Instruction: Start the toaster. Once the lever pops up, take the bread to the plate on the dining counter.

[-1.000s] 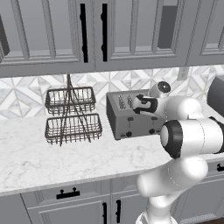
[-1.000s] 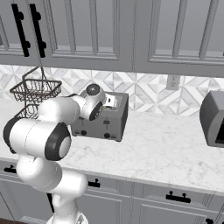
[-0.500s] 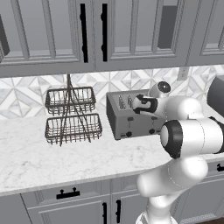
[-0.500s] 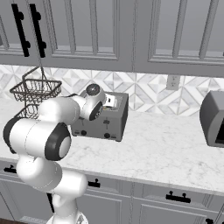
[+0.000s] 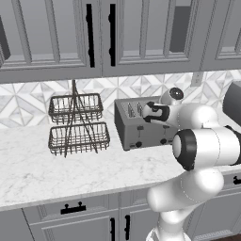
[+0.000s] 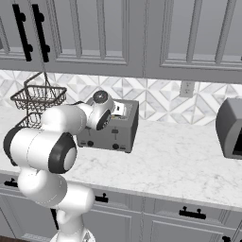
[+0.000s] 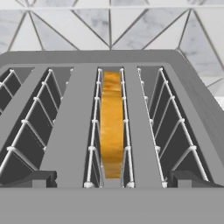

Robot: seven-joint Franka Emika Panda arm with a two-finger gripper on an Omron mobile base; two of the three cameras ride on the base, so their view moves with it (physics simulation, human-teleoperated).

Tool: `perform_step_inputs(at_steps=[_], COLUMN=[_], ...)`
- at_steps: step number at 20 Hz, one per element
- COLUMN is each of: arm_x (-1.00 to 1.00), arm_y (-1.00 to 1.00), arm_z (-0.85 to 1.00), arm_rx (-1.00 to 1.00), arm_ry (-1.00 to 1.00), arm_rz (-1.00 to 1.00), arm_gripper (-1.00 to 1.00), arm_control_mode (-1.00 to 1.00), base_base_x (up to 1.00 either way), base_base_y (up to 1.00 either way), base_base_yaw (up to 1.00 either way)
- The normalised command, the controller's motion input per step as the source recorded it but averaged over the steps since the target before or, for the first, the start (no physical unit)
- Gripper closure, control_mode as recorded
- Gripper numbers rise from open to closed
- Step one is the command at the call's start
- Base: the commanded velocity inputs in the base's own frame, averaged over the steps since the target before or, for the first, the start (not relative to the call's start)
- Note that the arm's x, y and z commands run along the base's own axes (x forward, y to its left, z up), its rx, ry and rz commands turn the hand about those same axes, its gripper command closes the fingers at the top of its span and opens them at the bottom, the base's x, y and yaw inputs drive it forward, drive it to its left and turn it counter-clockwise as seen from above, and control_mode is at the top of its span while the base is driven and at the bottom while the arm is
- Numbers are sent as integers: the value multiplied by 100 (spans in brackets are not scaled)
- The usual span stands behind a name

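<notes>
We saw only the top edge of the bread [image 7: 111, 127]; the rest sat down in its slot. The arm hid the right part of the toaster [image 5: 136, 127] in the left base view and its left end in the right one. The gripper's tips [image 7: 111, 178] were cut off low, so we could not judge their gap.

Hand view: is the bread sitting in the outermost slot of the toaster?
No. The bread stands on edge in a middle slot of the toaster, with empty slots on either side of it.
</notes>
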Motion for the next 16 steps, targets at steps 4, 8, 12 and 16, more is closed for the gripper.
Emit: perform_step_inputs(at_steps=[4,8,12,16], arm_x=[0,0,0,0], arm_y=[0,0,0,0], arm_z=[0,0,0,0], arm_rx=[0,0,0,0], arm_ry=[0,0,0,0], arm_rz=[0,0,0,0], arm_gripper=[-100,-100,-100,-100], arm_control_mode=[-100,-100,-100,-100], base_base_x=[0,0,0,0], base_base_y=[0,0,0,0], base_base_yaw=[0,0,0,0])
